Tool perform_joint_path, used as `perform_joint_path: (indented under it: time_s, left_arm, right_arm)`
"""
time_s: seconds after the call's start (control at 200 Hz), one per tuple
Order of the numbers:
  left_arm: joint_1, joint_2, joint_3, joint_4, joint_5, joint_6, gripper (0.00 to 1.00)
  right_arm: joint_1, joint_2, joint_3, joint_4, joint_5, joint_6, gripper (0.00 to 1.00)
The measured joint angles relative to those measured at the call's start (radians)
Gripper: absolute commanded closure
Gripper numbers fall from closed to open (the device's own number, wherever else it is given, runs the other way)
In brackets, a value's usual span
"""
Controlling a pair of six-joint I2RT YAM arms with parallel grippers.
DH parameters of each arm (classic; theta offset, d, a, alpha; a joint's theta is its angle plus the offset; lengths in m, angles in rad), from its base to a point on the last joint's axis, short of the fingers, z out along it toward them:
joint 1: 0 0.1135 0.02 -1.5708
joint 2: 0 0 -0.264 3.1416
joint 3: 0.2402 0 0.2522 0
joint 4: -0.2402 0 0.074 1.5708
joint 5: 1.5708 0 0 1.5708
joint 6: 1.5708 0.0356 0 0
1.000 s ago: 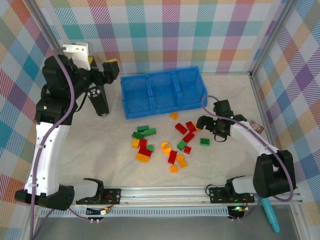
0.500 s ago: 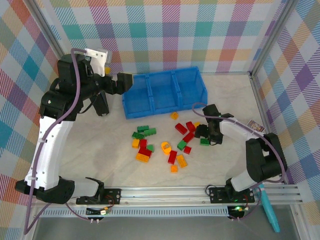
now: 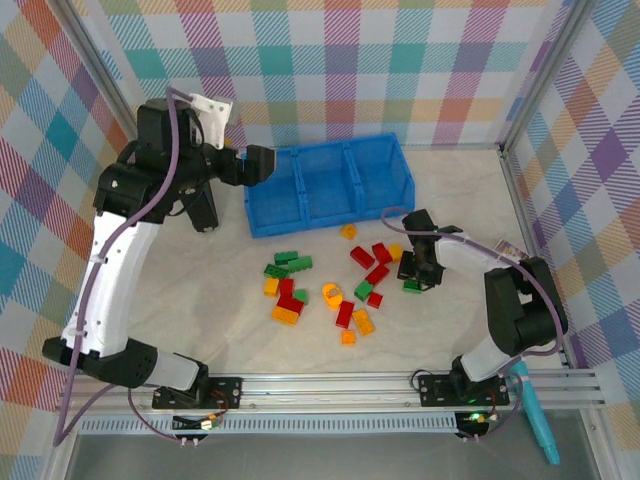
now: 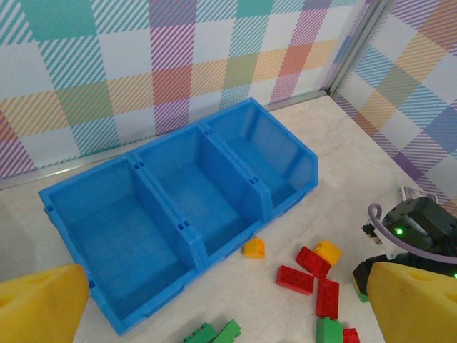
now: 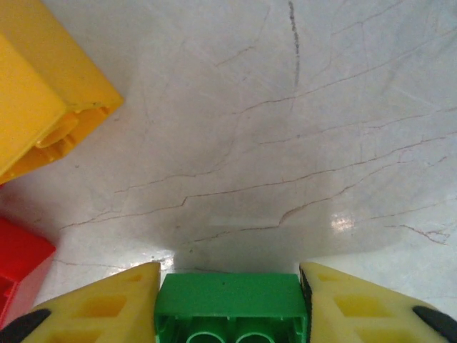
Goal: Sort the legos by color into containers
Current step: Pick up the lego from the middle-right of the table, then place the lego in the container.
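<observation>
Top view: bright blue three-compartment plastic tray (image 3: 325, 149) sits at far centre of pale marbled tabletop (image 3: 200, 300), long side facing the arms

Loose red, orange-yellow and green studded plastic bricks (image 3: 330, 295) scattered on tabletop on the near side of the tray, apart from it; closest is one orange-yellow piece (image 4: 254, 247) just beside the tray's front wall

Left gripper (image 3: 255, 165) held high at the tray's left end. Left wrist view: yellow fingers (image 4: 39, 307) spread wide, released, nothing between them; all three compartments lie below and ahead

Right gripper (image 3: 415, 275) low at right edge of the scatter. Right wrist view: both yellow fingers (image 5: 86, 307) pressed against opposite sides of small green brick (image 5: 230, 304), clenched on it, underside tubes facing camera; brick at tabletop level. Orange-yellow brick (image 5: 43, 121) and red brick (image 5: 18, 268) lie near, to the left
</observation>
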Motion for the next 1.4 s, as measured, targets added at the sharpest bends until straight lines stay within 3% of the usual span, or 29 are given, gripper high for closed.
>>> perform_joint_path:
  time_s: [0.18,0.47,0.755,1.095,1.4]
  left_arm:
    - [0.0,0.009,-0.004,-0.053,-0.016,0.021,0.0]
    - [0.0,-0.018,-0.067,-0.085,-0.05,0.032,0.0]
    - [0.0,-0.029,-0.077,-0.085,-0.062,0.032,0.0]
    - [0.0,-0.041,-0.109,-0.109,-0.096,0.031,0.0]
    - [0.0,-0.054,-0.173,-0.11,-0.098,0.028,0.0]
  right_arm:
    - [0.0,-0.001,0.088,-0.08,0.0,-0.048,0.6]
    - [0.002,0.007,0.455,-0.126,0.028,-0.172,0.59]
    - [0.002,0.286,0.777,-0.051,0.052,-0.269,0.57]
    - [0.002,0.549,0.911,0.028,0.05,-0.313,0.57]
    - [0.004,0.631,0.967,0.028,0.068,-0.344,0.41]
